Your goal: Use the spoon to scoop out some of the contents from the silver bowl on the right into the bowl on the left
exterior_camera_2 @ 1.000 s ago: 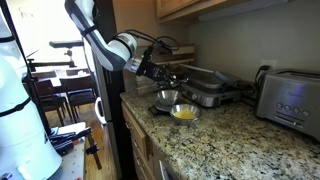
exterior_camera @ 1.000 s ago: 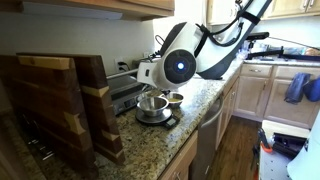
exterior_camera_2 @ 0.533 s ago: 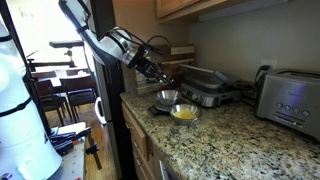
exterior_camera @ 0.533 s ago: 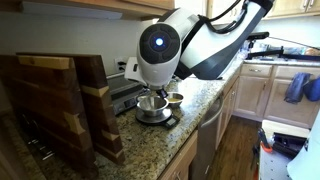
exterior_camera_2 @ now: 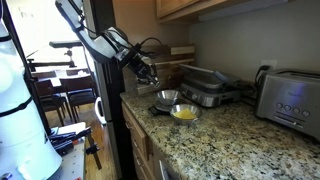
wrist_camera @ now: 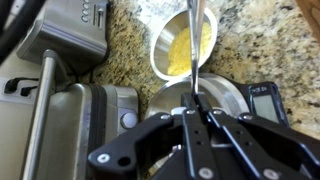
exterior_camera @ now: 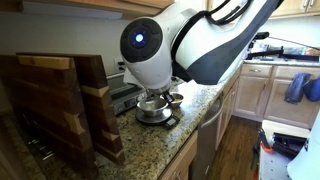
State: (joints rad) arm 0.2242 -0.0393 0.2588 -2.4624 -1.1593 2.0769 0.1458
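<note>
The granite worktop [exterior_camera_2: 232,142] carries everything, and the grill [exterior_camera_2: 208,86] against the back wall serves as the marker for the rest. The white arm [exterior_camera: 200,45] fills much of an exterior view and blocks most of the grill there; in an exterior view [exterior_camera_2: 90,35] it reaches in from the worktop's end, on the side of the grill away from the toaster [exterior_camera_2: 292,98]. Wooden boards [exterior_camera: 60,100] stand upright, nearer the camera than the grill. A black scale [wrist_camera: 266,100] with a small display lies in front of the grill, and the empty silver bowl [wrist_camera: 170,98] appears to sit on it, just beside the grill's front. The second bowl [wrist_camera: 160,52] stands on the worktop beside the empty one, a little farther from the grill's front and toward the toaster side. The claw [wrist_camera: 196,118] hangs above the empty bowl in the wrist view; in an exterior view [exterior_camera_2: 148,72] it is raised above the worktop, off the grill's end. Its jaws are closed tight on the spoon [wrist_camera: 194,40], whose thin handle runs straight out from between the fingers, toward the toaster side, and crosses over the second bowl. The spoon's far end leaves the frame, so its tip cannot be judged. The contents [wrist_camera: 178,55], yellowish grains, lie in a shallow layer in that second bowl.
</note>
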